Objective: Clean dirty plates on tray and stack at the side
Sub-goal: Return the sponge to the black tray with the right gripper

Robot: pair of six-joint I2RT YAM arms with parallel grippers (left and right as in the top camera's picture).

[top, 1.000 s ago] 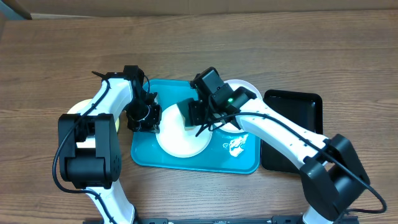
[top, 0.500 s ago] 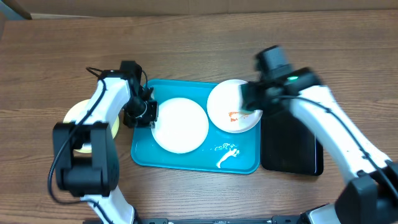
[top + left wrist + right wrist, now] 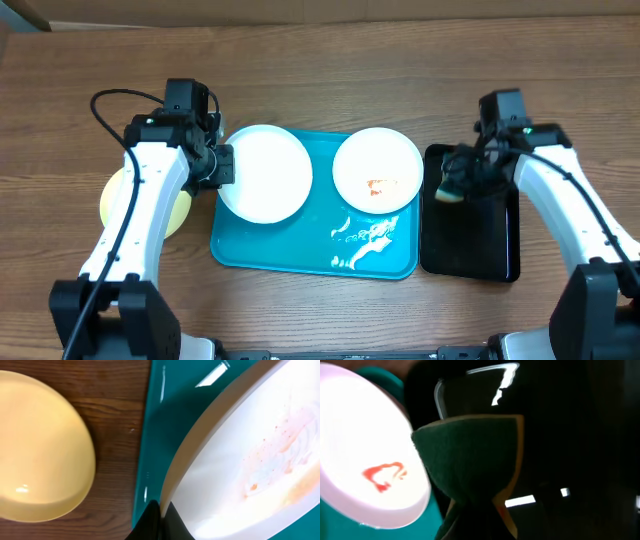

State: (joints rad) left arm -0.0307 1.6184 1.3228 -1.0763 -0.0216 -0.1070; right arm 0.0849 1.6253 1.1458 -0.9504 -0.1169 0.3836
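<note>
Currently I list: left gripper (image 3: pixel 222 166) pinching rim of round white plate (image 3: pixel 266 172), likely bound for pale yellow-green side plate (image 3: pixel 112 196); right gripper (image 3: pixel 457 182) clamping dark green sponge (image 3: pixel 470 455), moving over black plastic tray (image 3: pixel 490 250).

a black tray (image 3: pixel 480 245) lies on the wooden table (image 3: pixel 320 90); a green-and-yellow sponge (image 3: pixel 452 187) hangs above its left part.

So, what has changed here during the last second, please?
The right gripper, holding the sponge, swung right from the blue tray to above the black tray. The left gripper, gripping the left white plate, lifted it up, left and back over the blue tray's rim. The smeared plate and yellow plate stayed put.
</note>
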